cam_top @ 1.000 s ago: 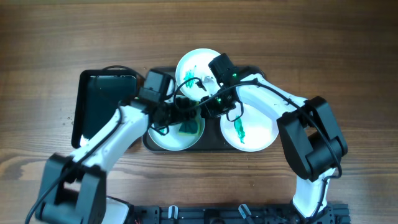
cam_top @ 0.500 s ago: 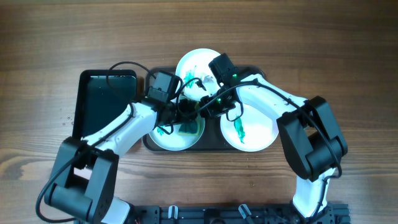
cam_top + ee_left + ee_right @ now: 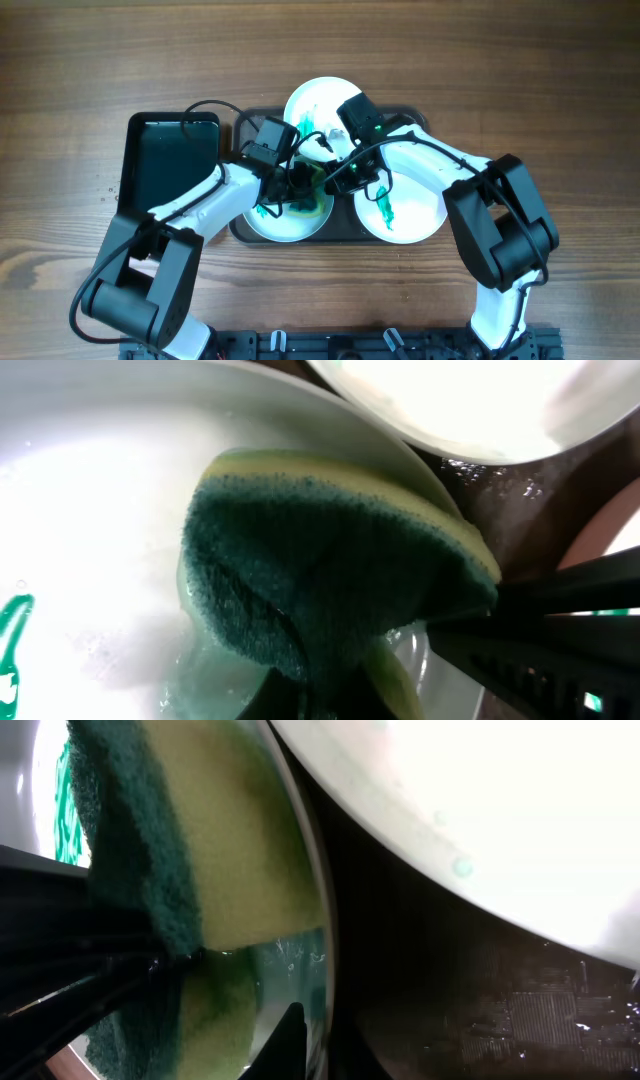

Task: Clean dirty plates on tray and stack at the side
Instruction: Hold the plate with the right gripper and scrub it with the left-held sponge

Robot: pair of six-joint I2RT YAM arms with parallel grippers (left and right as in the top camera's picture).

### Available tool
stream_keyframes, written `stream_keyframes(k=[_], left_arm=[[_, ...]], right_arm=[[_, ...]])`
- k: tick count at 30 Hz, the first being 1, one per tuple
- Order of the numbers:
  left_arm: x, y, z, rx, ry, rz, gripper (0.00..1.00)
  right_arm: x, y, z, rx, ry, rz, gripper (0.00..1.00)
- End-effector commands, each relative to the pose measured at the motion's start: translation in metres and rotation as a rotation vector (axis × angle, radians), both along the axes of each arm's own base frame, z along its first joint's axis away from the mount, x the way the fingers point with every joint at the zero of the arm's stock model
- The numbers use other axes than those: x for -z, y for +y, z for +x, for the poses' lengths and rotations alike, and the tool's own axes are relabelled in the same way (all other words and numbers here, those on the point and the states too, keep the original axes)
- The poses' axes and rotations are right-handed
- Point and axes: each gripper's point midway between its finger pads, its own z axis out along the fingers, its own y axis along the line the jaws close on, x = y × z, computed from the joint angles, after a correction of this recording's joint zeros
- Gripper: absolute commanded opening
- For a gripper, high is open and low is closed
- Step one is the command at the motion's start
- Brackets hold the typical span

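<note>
The left gripper [image 3: 298, 188] is clamped shut on the sponge [image 3: 330, 560]; the right gripper [image 3: 328, 182] pinches the plate [image 3: 283, 226] rim.

The left arm [image 3: 215, 200] is swinging further in over the tray [image 3: 237, 230], and its lower links are drawing closer to the tray's left end than a second ago. The left pincer [image 3: 297, 187] is closing. Its jaws stood wide before and are now clamping the sponge [image 3: 330, 560], folding it against the left plate [image 3: 272, 225] at the tray's left end. The right pincer [image 3: 315, 1045] is tightening the last little way onto that plate's rim, on the side toward the tray's middle. The left arm's cable loop [image 3: 200, 105] is shifting toward the tray's far-left corner.
</note>
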Motion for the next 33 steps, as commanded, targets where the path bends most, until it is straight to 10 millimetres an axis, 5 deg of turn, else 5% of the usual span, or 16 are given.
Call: stream_keyframes(k=[1,7,15,18,25,30,33], left_arm=[[0.017,0.033,-0.001,-0.142,0.026,0.161,0.04],[0.020,0.087,-0.001,-0.313,0.009,0.394,0.04],[-0.008,0.109,0.011,-0.377,-0.095,0.465,0.04],[-0.025,0.106,0.015,-0.387,-0.136,0.428,0.04],[-0.025,0.023,-0.013,-0.225,0.074,-0.005,0.04],[-0.017,0.020,-0.023,-0.152,0.106,-0.009,0.04],[-0.006,0.041,-0.023,-0.182,0.084,0.104,0.04]], right_arm=[[0.008,-0.003,-0.002,0.001,0.012,-0.011,0.06],[0.008,-0.004,-0.002,0.000,0.012,-0.012,0.04],[0.009,-0.005,-0.001,0.002,0.007,-0.021,0.04],[0.009,-0.005,-0.001,0.002,0.006,-0.021,0.04],[0.009,-0.005,-0.001,0.001,0.005,-0.021,0.04],[0.006,-0.003,0.003,0.005,-0.007,-0.013,0.04],[0.000,-0.004,0.014,0.048,-0.035,-0.032,0.04]])
